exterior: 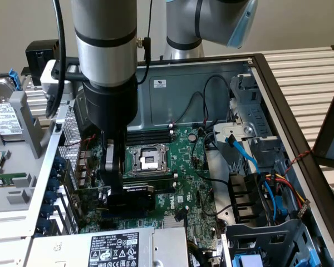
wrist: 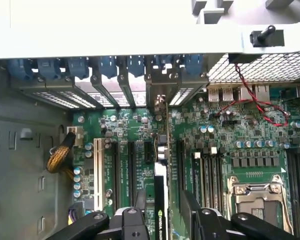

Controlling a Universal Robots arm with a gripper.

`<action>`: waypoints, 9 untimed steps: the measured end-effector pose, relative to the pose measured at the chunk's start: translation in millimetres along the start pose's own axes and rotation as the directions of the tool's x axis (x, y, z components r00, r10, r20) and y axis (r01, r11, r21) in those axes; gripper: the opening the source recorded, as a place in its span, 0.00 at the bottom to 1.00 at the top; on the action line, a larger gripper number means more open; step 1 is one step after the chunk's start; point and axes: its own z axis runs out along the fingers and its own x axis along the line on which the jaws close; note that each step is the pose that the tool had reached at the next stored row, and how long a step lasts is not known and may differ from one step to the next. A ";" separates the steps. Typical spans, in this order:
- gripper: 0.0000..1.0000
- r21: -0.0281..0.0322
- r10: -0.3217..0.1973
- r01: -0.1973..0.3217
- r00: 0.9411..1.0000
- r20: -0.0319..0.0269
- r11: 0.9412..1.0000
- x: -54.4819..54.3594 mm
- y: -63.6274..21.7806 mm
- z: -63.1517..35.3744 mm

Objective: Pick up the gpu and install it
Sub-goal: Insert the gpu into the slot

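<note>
Standing upright, the arm's gripper (wrist: pixel 162 212) straddles the seated gpu (wrist: pixel 160 200), jaws apart.

An open computer case (exterior: pixel 270 69) lies on its side on a pale slatted bench (exterior: pixel 303 72), which shows past the case's rim on the exterior view's right. On the floor of the case lies the large green motherboard (exterior: pixel 186 147), with a grey labelled power supply (exterior: pixel 111 245) just beside its near edge and a metal drive cage (exterior: pixel 247 130) with blue and black cables at the exterior view's right. The gpu (exterior: pixel 131 193) stands on edge on the motherboard, near the perforated back wall (exterior: pixel 71 139) of the case
</note>
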 end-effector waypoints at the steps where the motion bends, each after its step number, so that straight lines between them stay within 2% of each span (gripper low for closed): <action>1: 0.41 0.000 0.000 0.000 1.000 0.000 1.000 0.0 0.0 0.0; 9: 0.41 0.000 0.000 0.000 1.000 0.000 1.000 0.0 0.1 -0.1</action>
